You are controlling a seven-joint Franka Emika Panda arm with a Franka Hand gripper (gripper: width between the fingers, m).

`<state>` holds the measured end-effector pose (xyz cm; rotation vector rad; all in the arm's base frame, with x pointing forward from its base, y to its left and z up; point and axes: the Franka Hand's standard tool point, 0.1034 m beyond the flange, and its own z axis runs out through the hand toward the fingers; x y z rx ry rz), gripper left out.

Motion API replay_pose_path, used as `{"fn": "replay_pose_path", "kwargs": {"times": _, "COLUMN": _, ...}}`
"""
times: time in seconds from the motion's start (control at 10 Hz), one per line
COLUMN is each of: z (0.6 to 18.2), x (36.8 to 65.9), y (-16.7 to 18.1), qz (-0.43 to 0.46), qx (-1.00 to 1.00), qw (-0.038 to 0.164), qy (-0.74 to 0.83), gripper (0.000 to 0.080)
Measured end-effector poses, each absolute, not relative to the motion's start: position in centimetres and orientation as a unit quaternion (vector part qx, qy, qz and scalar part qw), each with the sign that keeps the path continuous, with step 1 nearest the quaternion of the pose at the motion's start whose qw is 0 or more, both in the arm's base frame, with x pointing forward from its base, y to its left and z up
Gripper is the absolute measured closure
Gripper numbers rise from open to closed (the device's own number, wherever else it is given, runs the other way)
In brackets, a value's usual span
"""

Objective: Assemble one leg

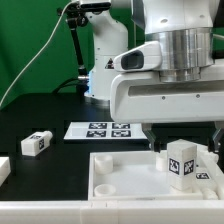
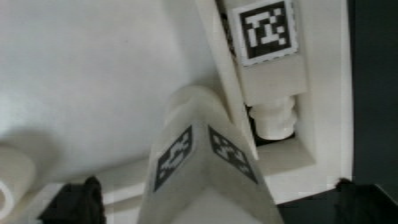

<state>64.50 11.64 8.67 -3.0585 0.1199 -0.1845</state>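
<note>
A white leg [image 1: 183, 161] with black-and-white tags stands upright on the right part of the large white panel [image 1: 125, 172]. My gripper [image 1: 185, 147] hangs right over it, one finger on each side. In the wrist view the leg [image 2: 205, 150] points up between the two black fingertips [image 2: 80, 203], which stand wide apart with a gap beside the leg. My gripper [image 2: 222, 208] is open. A second leg [image 2: 267, 45] with a threaded peg end lies just beyond, along the panel's rim.
Another leg [image 1: 37, 143] lies on the black table at the exterior view's left, and a further white part [image 1: 3, 168] shows at the left edge. The marker board [image 1: 105, 129] lies behind the panel. A round corner socket [image 2: 9, 178] shows in the wrist view.
</note>
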Motion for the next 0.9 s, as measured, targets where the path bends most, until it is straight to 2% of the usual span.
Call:
{"fn": "replay_pose_path", "kwargs": {"times": 0.6, "z": 8.8, "x": 65.0, "y": 11.1, "qz": -0.073, "qx": -0.980, "qw": 0.019, "qy": -0.186, "gripper": 0.0151}}
{"fn": "replay_pose_path", "kwargs": {"times": 0.8, "z": 8.8, "x": 65.0, "y": 10.6, "qz": -0.074, "qx": -0.974, "qw": 0.016, "qy": -0.215, "gripper": 0.0400}}
{"fn": "replay_pose_path", "kwargs": {"times": 0.9, "z": 8.8, "x": 65.0, "y": 10.6, "qz": -0.074, "qx": -0.974, "qw": 0.016, "qy": -0.215, "gripper": 0.0400}}
